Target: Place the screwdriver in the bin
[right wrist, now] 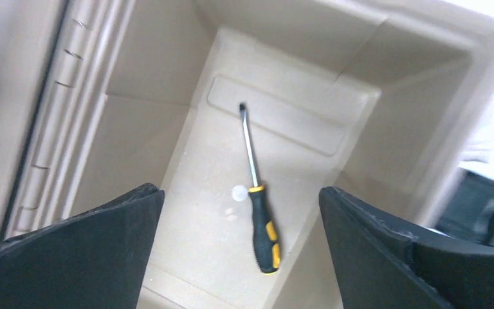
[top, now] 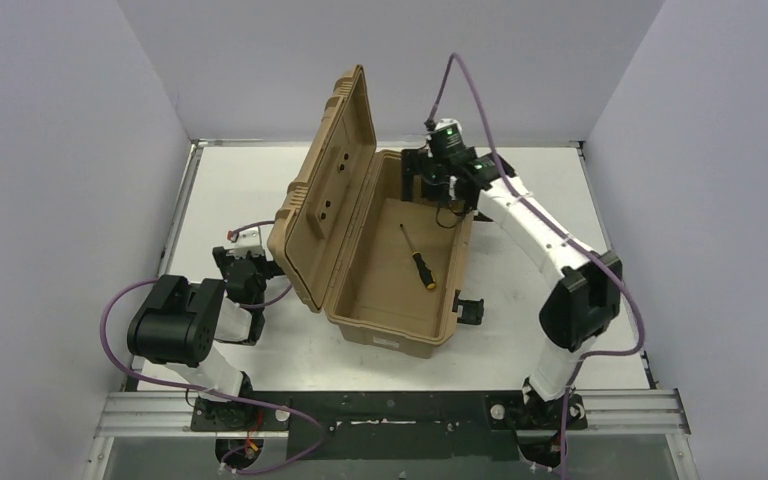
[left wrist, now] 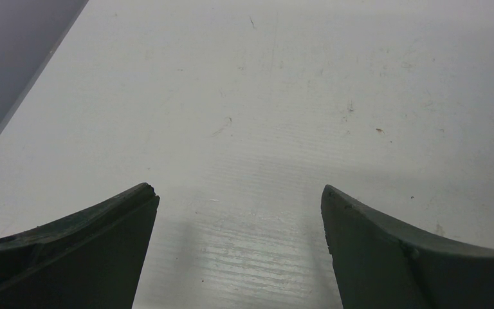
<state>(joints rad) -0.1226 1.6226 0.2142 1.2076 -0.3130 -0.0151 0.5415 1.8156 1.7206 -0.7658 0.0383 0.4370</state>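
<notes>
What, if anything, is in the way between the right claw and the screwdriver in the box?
Nothing visible. The right gripper hangs open over the bin, whose lid stands open. The screwdriver lies alone on the bin's floor below it, with only air between them.

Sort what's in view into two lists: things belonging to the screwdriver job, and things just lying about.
Job: screwdriver, lying inside the open bin; right gripper, open above it.
Not the job: table; purple cables; left gripper, open over the table.
</notes>
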